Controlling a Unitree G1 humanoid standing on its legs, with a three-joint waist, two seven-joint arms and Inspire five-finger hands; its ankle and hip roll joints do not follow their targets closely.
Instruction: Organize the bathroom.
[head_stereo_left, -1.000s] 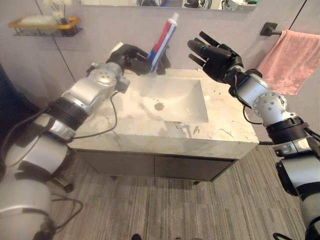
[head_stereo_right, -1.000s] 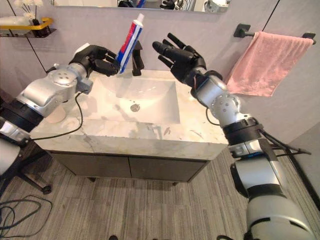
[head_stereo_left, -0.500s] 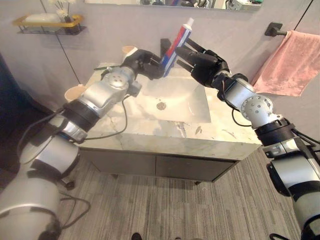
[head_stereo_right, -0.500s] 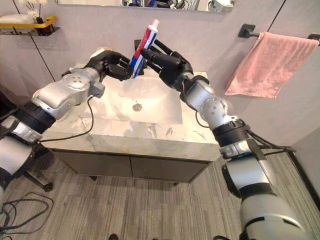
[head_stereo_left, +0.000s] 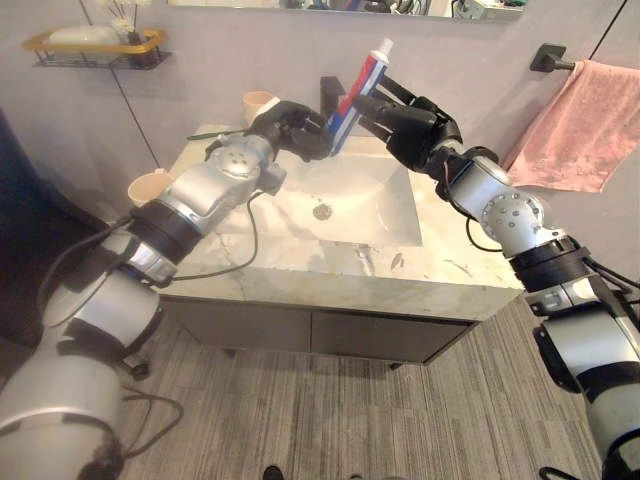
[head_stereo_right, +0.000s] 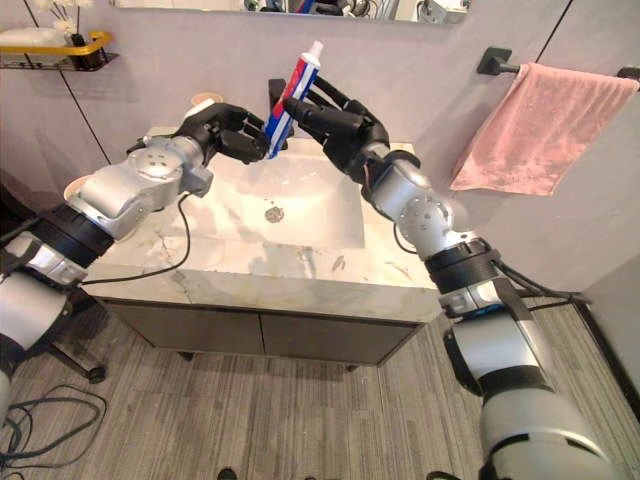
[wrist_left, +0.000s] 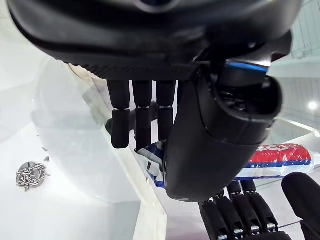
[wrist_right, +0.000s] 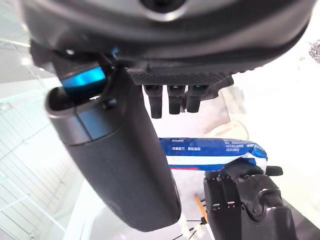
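Note:
A red, white and blue toothpaste tube (head_stereo_left: 358, 92) stands tilted, cap up, above the back of the sink (head_stereo_left: 392, 215). My left hand (head_stereo_left: 293, 127) is shut on its lower end, fingers curled round it (wrist_left: 142, 120). My right hand (head_stereo_left: 412, 128) reaches in from the right with straight fingers that touch the tube's middle, the thumb spread apart. In the right wrist view the tube (wrist_right: 210, 152) lies between the fingers and the thumb, with the left hand (wrist_right: 250, 200) beyond it.
A black faucet (head_stereo_left: 327, 90) stands behind the tube. A beige cup (head_stereo_left: 257, 100) sits at the counter's back left and another (head_stereo_left: 150, 185) at its left edge, with a green toothbrush (head_stereo_left: 215, 133) between them. A pink towel (head_stereo_left: 580, 130) hangs at right; a yellow shelf (head_stereo_left: 95, 42) at upper left.
My right hand has swung left from open air to the tube and its fingers now touch it. The left hand keeps hold of the tube. The camera has shifted.

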